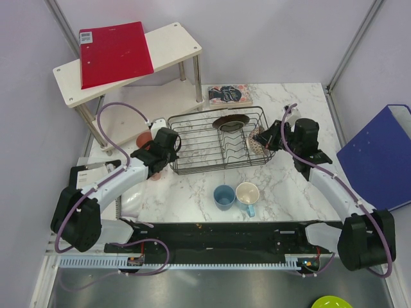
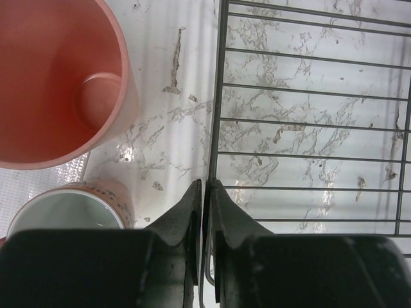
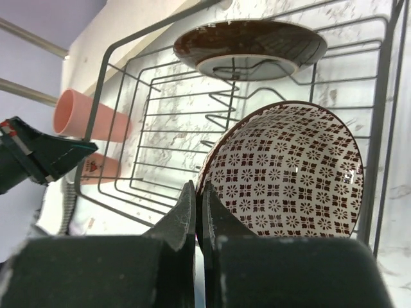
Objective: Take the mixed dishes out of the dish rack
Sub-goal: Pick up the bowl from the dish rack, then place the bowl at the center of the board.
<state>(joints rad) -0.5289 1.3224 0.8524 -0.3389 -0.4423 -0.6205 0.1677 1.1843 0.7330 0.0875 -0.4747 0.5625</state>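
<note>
The dark wire dish rack stands mid-table. My left gripper is shut on the rack's left rim wire, which runs between the fingers. My right gripper is shut on the rim of the red-speckled bowl, which stands tilted at the rack's right end. The dark red-brown plate sits in the rack at the far side. The salmon-pink tumbler and the small pale cup stand just left of the rack. The blue cup and the cream mug with the light-blue handle stand in front of it.
A white two-tier shelf with a red folder stands at the back left. A book lies behind the rack. A blue binder is at the right edge. A lime-green dish lies off the table at the bottom right.
</note>
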